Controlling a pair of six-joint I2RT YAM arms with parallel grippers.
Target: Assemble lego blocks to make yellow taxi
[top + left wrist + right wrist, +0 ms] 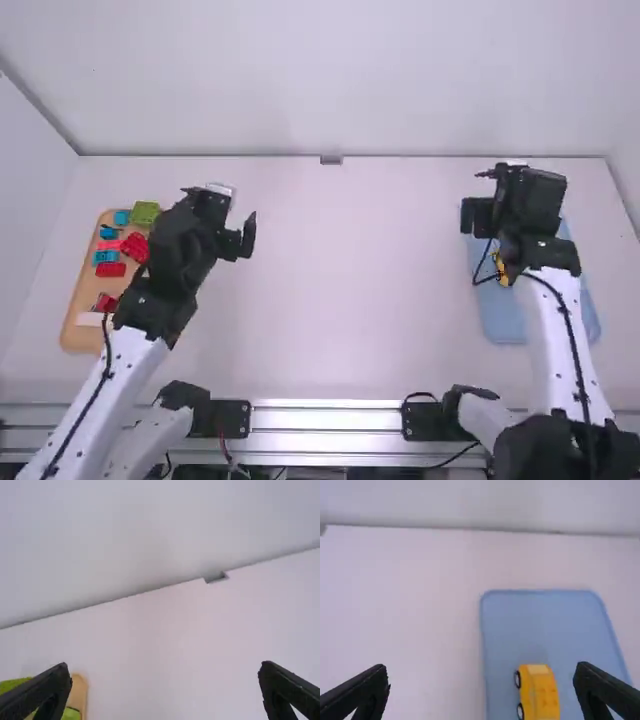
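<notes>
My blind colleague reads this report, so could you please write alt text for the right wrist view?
A yellow toy taxi, two wheels visible, sits on a blue tray on a white table. The right gripper is open, black fingers at the bottom corners.

The yellow taxi (542, 695), black-wheeled, sits on the blue tray (535, 625).

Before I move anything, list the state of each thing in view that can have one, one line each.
Left tool: open, empty.
Right tool: open, empty.
Blue tray: lying flat.
Yellow car: built up, wheels fitted, on the blue tray.
Wooden tray: lying flat.
Coloured blocks: on the wooden tray; joined or loose, cannot tell.
</notes>
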